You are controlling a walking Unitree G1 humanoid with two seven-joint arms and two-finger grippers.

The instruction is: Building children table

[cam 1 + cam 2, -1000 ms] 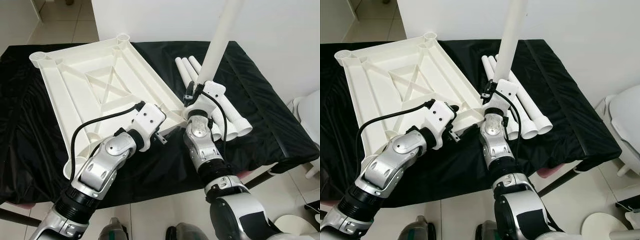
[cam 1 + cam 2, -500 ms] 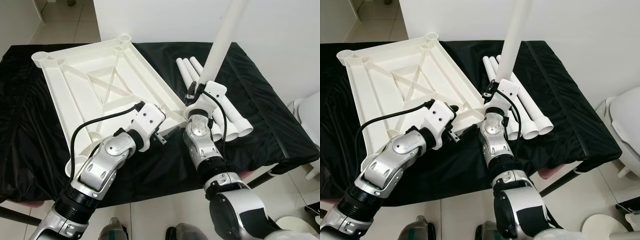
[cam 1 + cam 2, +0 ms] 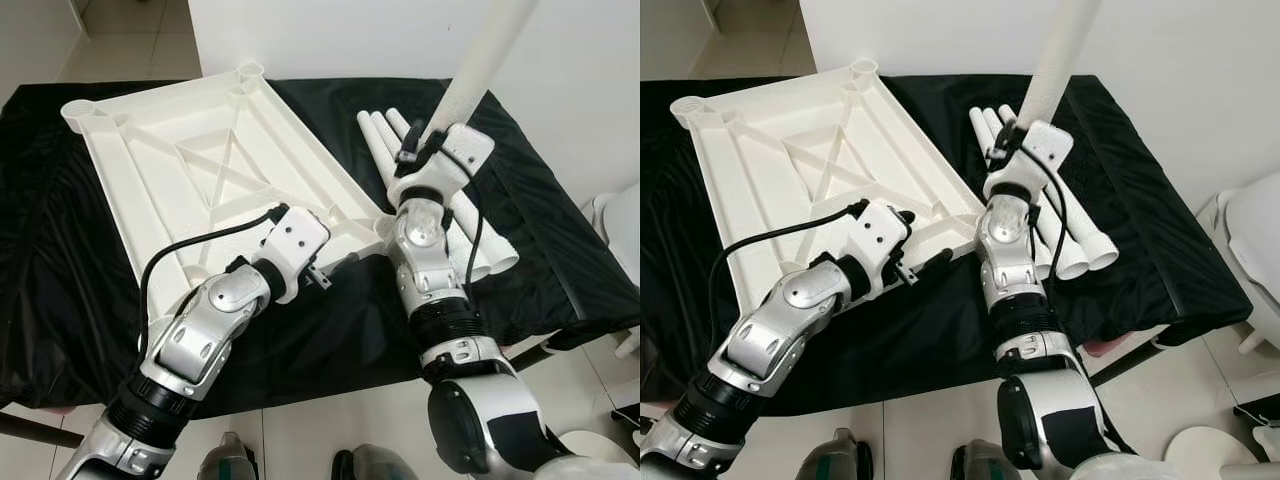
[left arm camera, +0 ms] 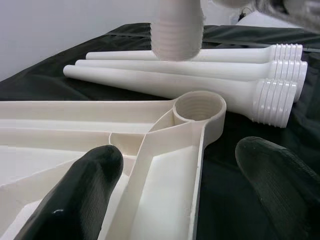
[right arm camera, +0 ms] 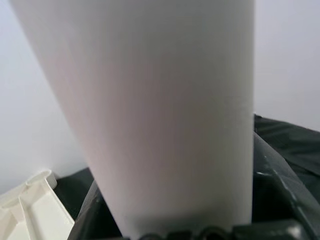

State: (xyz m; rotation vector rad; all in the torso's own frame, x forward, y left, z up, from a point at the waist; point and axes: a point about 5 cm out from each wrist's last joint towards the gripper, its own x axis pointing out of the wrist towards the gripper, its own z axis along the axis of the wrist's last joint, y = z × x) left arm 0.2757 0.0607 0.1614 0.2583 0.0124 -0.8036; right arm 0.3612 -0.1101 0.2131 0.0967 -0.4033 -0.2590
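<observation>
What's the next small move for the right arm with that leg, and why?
Probably ease the right gripper toward the near corner socket and lower the held leg. In the left wrist view its threaded end hangs above the socket, offset toward the three loose legs and not yet seated. The open left gripper straddles the tabletop's corner rib, which may steady it.

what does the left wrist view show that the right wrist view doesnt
Left wrist view: the open left gripper straddling the tabletop's corner, its threaded socket, the threaded end of the held leg hanging above that socket, not yet in it, and three spare legs lying on the black cloth.

Right wrist view: the smooth shaft of the leg up close, clamped in the right gripper, against the white wall.

Both: the leg, a tabletop corner and the cloth.
</observation>
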